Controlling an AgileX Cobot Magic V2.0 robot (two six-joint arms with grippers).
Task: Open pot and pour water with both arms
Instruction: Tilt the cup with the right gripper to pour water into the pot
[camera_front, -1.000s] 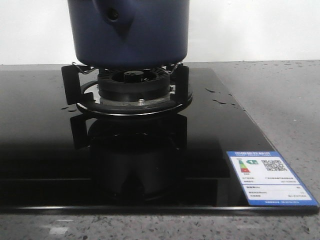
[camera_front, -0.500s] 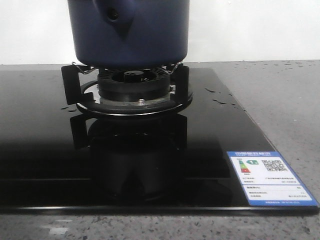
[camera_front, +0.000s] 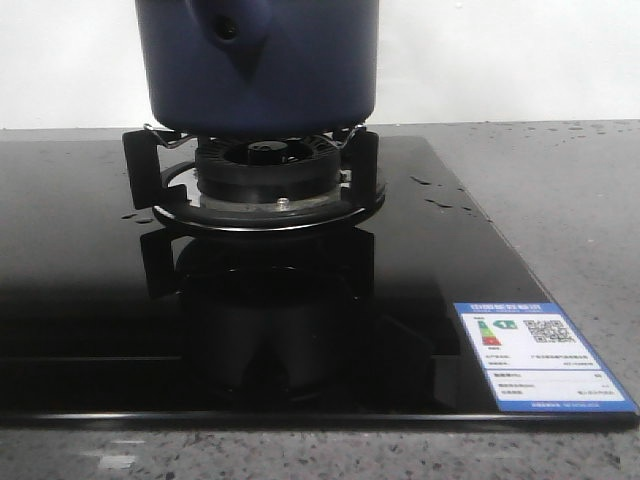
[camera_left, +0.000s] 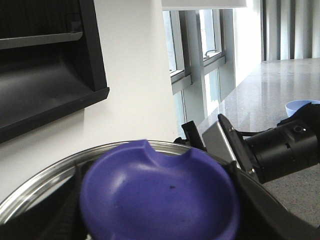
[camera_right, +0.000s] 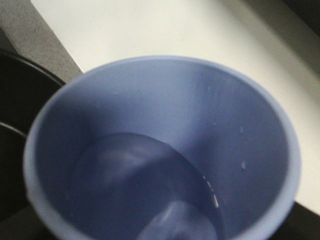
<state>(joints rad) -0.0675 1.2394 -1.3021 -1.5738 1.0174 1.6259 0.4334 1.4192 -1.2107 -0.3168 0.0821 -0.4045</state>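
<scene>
The navy-blue pot (camera_front: 260, 70) stands on the gas burner (camera_front: 265, 170), its handle stub (camera_front: 232, 30) facing me; its top is cut off by the front view's edge. In the left wrist view a blue lid knob (camera_left: 160, 195) with a steel lid rim (camera_left: 35, 185) around it fills the foreground. My left gripper (camera_left: 160, 217) is shut on that knob, dark fingers (camera_left: 260, 210) on either side. A pale-blue cup (camera_right: 165, 125) holding water (camera_right: 145, 190) fills the right wrist view and hides my right gripper's fingers. The cup (camera_left: 301, 106) also shows beyond the right arm (camera_left: 280, 150).
The burner sits on a glossy black cooktop (camera_front: 80, 300) carrying water drops and a blue energy label (camera_front: 540, 355) at its front right corner. Grey speckled counter (camera_front: 570, 200) lies around it. A white wall and a dark shelf (camera_left: 50, 75) are behind.
</scene>
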